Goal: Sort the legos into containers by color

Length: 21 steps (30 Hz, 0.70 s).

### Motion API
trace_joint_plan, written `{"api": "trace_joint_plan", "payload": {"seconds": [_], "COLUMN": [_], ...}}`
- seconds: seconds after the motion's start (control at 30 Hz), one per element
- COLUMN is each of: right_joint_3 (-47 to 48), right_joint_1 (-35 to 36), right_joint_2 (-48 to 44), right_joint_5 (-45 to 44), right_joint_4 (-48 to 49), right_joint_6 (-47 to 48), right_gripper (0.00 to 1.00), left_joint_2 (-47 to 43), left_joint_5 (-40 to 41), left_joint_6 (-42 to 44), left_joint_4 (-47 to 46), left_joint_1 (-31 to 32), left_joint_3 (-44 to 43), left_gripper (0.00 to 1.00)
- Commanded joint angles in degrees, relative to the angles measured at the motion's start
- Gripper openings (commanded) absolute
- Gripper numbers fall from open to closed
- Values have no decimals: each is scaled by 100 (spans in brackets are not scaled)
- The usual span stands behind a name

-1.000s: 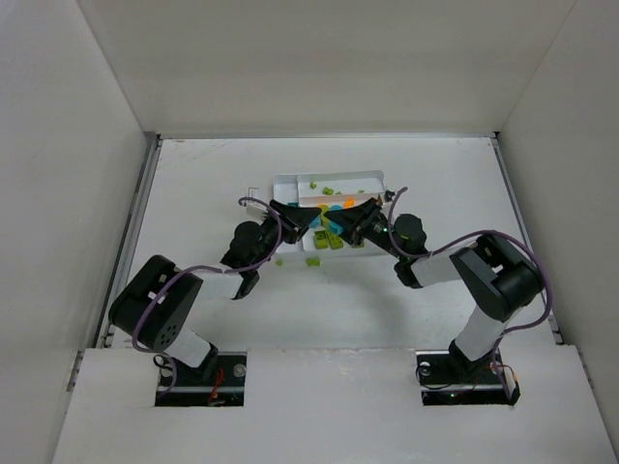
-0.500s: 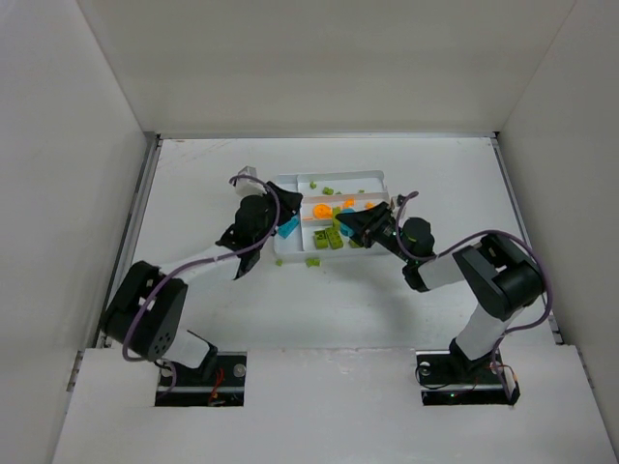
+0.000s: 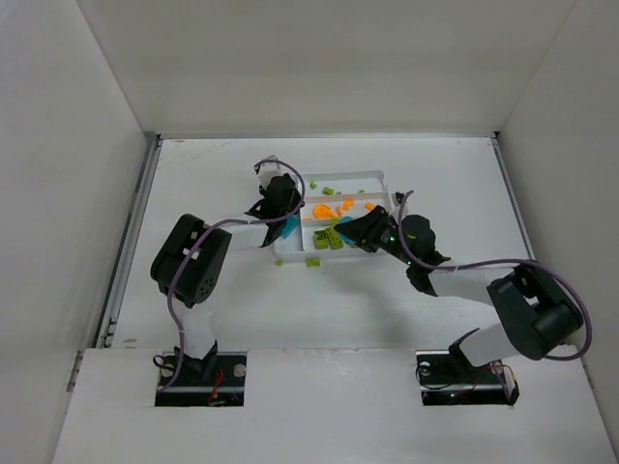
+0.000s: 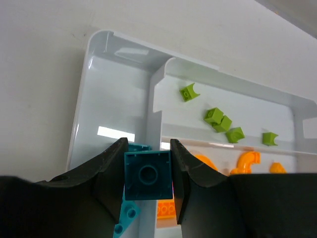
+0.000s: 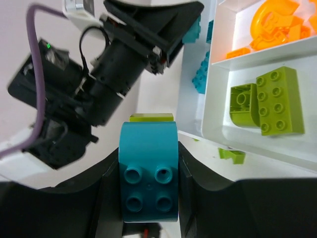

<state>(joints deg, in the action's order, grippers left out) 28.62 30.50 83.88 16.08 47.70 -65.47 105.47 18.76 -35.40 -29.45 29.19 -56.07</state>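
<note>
Seen from above, the flat white rectangular plastic tray lies mid-table holding small orange plastic pieces and lime green plastic pieces, with the left gripper over its left end and the right gripper over its near side. The left wrist camera shows that gripper's fingers clamped on a teal-blue square single-stud brick, held above the divider beside the tray's left compartment. The right wrist camera shows its fingers closed around a teal-blue round-edged four-stud piece, held above the tray's near compartment.
</note>
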Motion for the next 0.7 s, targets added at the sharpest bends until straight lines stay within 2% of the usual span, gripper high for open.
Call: {"api": "trace_joint_plan", "payload": {"seconds": [0.0,0.2,0.27,0.4,0.5,0.67], "right_joint_3": [284,302,319,346,398,477], "right_joint_1": [144,153,153,162,153,75], "right_joint_2": [-415,-522,-460,-477,-495,-680], "right_joint_5": [-412,-474,-430,-447,-430,-386], "right_joint_4": [-867,-1105,-1097,-1123,-1158,-1237], "right_joint_6": [974,1195,1186,1230,1221,1186], "right_gripper": [26,26,26,26,26,27], "left_joint_2": [87,62,35,-96,-508,-1615], "left_joint_5": [373,391,400,356,278,-600], "left_joint_6": [393,446,507,455,341,-659], "left_joint_4": [10,-34,-34,27,9,-60], "left_joint_1": [47,3,-32,-67,90,363], "left_joint_3": [-483,-633,-650,-616,-326,639], "left_gripper": [31,48,50,50,45,42]}}
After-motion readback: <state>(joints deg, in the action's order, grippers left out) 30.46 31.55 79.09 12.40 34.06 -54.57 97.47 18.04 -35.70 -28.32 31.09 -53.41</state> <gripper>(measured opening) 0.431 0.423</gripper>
